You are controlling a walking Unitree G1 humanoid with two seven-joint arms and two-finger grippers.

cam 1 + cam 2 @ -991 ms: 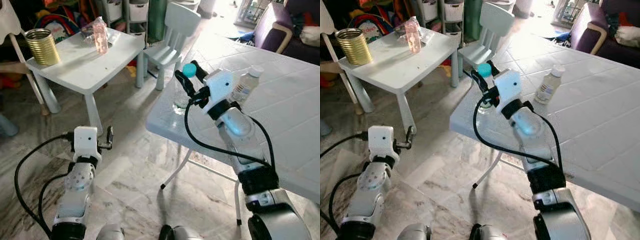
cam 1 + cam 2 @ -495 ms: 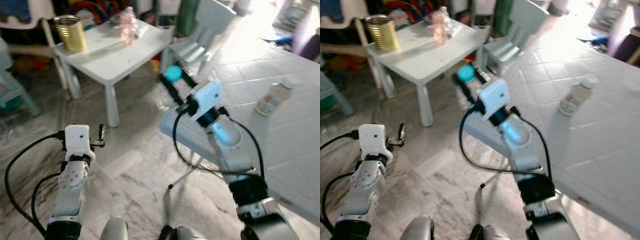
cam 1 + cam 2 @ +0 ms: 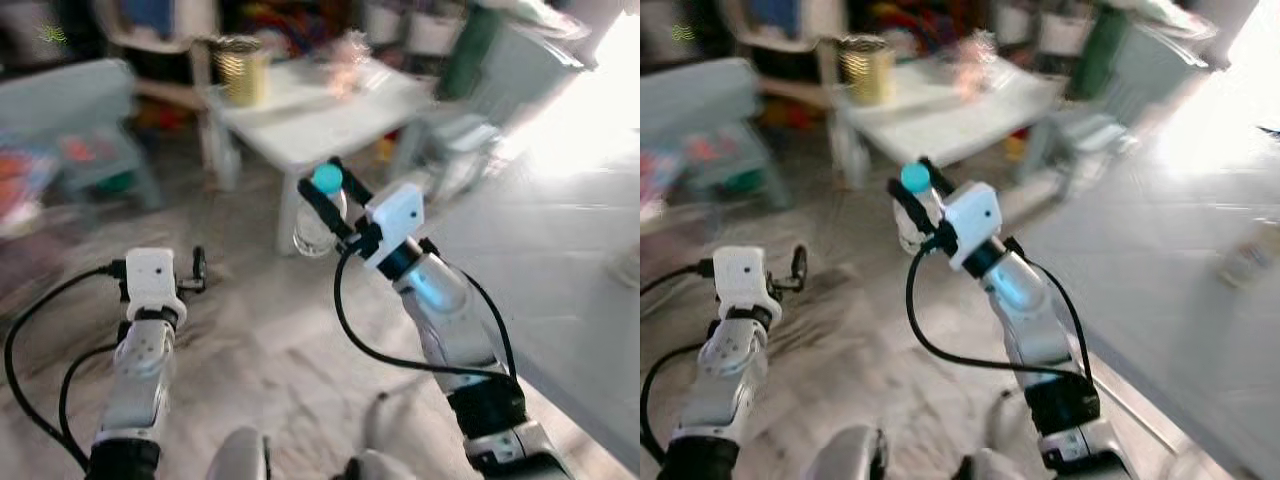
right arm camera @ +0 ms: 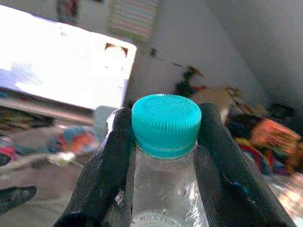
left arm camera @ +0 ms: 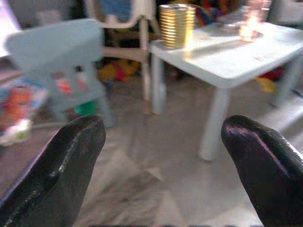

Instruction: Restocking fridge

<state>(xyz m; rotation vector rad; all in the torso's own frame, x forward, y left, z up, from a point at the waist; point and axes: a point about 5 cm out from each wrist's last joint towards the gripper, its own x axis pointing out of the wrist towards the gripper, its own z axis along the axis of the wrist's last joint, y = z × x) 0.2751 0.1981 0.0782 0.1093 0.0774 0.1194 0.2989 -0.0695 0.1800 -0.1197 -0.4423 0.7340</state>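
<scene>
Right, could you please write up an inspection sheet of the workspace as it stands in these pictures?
Surface: small white table ahead, blurred; edge of a larger white table on the robot's right.
Job's things: clear bottle with teal cap, held upright off any surface.
Clutter: gold can and pinkish clear item on the small table; pale bottle on the larger table.
Grippers: right gripper shut on the bottle's neck; left gripper open, at about table-top height over the floor.
Cables: black cables loop along both arms.
Surroundings: marbled floor, light blue chair, toys behind, too blurred to name.
</scene>
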